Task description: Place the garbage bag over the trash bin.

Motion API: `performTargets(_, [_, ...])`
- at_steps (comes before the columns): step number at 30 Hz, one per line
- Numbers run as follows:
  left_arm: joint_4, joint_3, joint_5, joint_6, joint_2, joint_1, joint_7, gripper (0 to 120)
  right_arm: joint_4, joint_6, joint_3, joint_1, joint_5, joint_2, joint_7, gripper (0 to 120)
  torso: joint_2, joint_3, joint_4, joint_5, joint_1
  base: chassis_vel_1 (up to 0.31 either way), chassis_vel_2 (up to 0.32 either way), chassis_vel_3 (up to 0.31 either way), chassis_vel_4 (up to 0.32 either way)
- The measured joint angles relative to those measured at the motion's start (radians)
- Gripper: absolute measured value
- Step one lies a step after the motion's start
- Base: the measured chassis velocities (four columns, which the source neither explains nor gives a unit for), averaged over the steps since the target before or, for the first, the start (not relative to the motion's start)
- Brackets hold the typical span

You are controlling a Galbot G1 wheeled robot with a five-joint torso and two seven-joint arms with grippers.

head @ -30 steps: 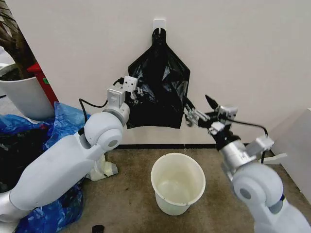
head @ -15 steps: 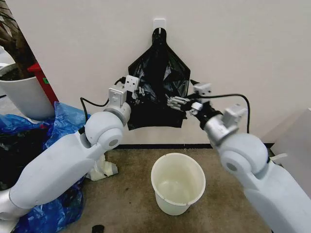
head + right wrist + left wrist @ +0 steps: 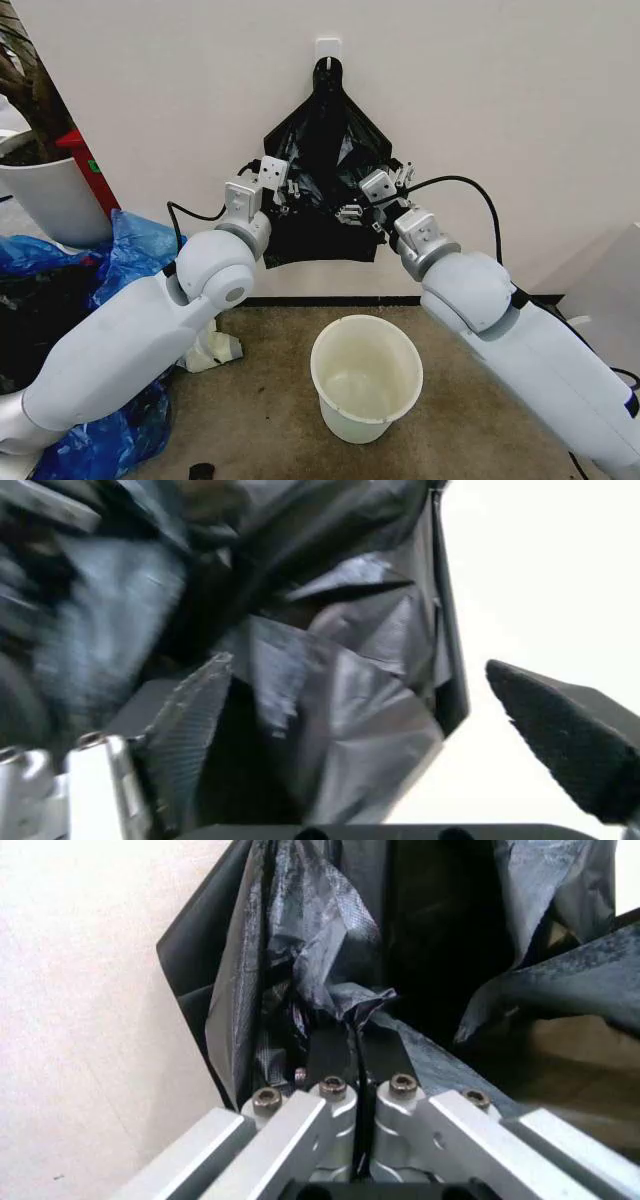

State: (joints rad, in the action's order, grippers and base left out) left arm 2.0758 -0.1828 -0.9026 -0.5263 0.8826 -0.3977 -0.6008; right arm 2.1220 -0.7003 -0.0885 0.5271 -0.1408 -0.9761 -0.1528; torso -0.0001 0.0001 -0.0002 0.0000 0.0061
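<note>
Head view: black bag [image 3: 322, 190] hangs from white hook [image 3: 327, 47] on wall, above white bin [image 3: 366, 377] standing on floor near wall's foot. Left gripper [image 3: 288, 197] at bag's left side; left wrist view shows fingers [image 3: 333, 1065] pinched together on fold of bag [image 3: 330, 952]. Right gripper [image 3: 352, 212] against bag's right side; right wrist view shows fingers [image 3: 560, 735] spread wide, bag film [image 3: 330, 667] between them.

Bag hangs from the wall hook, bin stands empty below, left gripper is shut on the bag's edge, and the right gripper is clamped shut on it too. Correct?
Not the last part. In the right wrist view the right gripper is open, its fingers spread around the garbage bag. The rest holds: the left gripper is shut on the bag's edge, and the trash bin stands empty below.
</note>
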Motion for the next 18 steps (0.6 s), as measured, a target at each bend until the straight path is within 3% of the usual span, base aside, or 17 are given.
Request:
performTargets(4, [0.002, 0.006, 0.001, 0.0, 0.0, -0.002, 0.003, 0, -0.029, -0.001, -0.009, -0.013, 0.123, -0.006, 0.042, 79, 0.0, 0.0, -0.0001, 0.0, 0.0, 0.0, 0.0, 0.0, 0.0])
performTargets(8, [0.004, 0.009, 0.001, 0.0, 0.0, -0.004, 0.004, 0, -0.036, -0.01, -0.007, -0.013, 0.204, -0.009, 0.091, 78, 0.0, 0.0, 0.0, 0.0, 0.0, 0.0, 0.0, 0.0, 0.0])
performTargets(18, [-0.002, 0.013, 0.002, -0.001, 0.008, -0.008, 0.004, 0, -0.002, -0.032, -0.03, 0.016, 0.134, -0.004, 0.094, 78, 0.0, 0.0, 0.0, 0.0, 0.0, 0.0, 0.0, 0.0, 0.0])
